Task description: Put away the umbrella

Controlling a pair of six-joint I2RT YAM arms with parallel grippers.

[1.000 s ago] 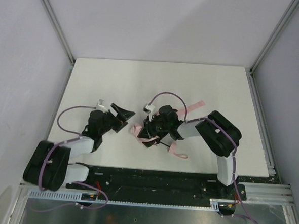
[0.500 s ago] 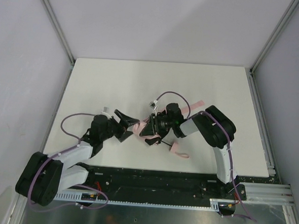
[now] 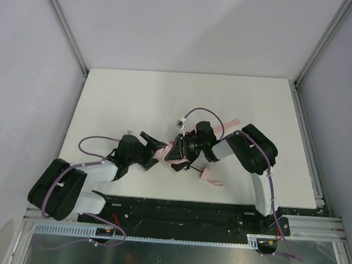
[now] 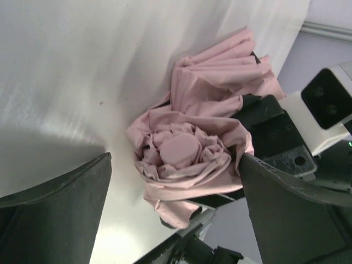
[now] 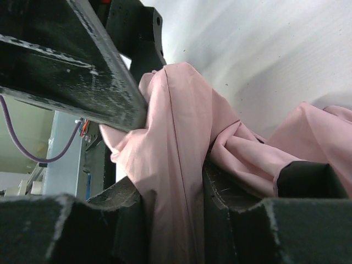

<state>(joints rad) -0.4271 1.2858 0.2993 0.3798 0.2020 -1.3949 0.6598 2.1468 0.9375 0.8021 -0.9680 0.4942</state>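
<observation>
White tabletop (image 3: 136, 99), boxed in by pale lilac walls and aluminium framing, is the stage for a two-armed attempt to put away the umbrella (image 4: 187, 154), which lies near the front middle of the surface between the two arms. The right gripper (image 3: 179, 151) is clenched on the pink canopy, with folds of fabric pinched between its jaws in the right wrist view. The left gripper (image 3: 155, 151) is released, its jaws spread wide on either side of the crumpled tip end and touching nothing. The canopy is loosely bunched, not neatly rolled, with pleats fanning out toward the right arm. The thin wrist strap (image 3: 211, 181) trails on the table to the right, apart from both claws. The chief risk is probably that the left jaws close on slack cloth instead of the firm core, so the bundle would twist or spill open instead of tightening. The right claw's hold also appears to be on fabric rather than shaft, and a tug from the left could drag the cloth through it. The two claws are working just beside each other, so a small misjudged approach could knock them together, and the loose strap could snag under the right arm.
</observation>
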